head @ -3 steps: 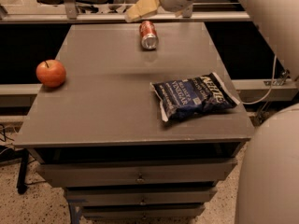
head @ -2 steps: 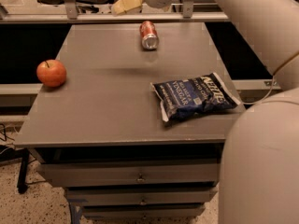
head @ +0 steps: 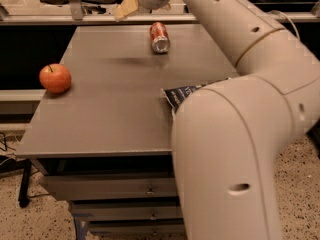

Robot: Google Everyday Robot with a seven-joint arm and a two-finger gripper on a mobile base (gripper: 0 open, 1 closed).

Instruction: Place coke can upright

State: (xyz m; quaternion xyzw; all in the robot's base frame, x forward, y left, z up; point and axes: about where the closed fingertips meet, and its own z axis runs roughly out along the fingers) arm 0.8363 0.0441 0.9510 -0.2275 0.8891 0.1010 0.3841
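Camera view looks down on a flat, matte grey table (head: 110, 119) with squared edges and plain drawer fronts (head: 100, 186) stacked beneath it. The coke can (head: 160, 36) lies on its side near 12 o'clock on the tabletop, a slim red cylinder of glossy metal whose silver end faces the camera, its printed side too small to read. Up and to the left of it, at about 11 o'clock over the far edge, hangs the gripper (head: 126, 8), seen only as a pale tan, wedge-shaped tip at the end of a smooth white wrist. It is near the can but clear of it, and it is fully open. At 9 o'clock, close to the left edge, sits a round red-orange apple (head: 55, 78) with a short stem and a waxy shine. At 3 o'clock a dark blue chip bag (head: 181, 95) shows just one crinkled corner with white lettering. The rest is hidden behind the robot arm (head: 225, 154), whose bulky, rounded cream shell with small dark holes fills the right side and is cut off by the bottom and right edges
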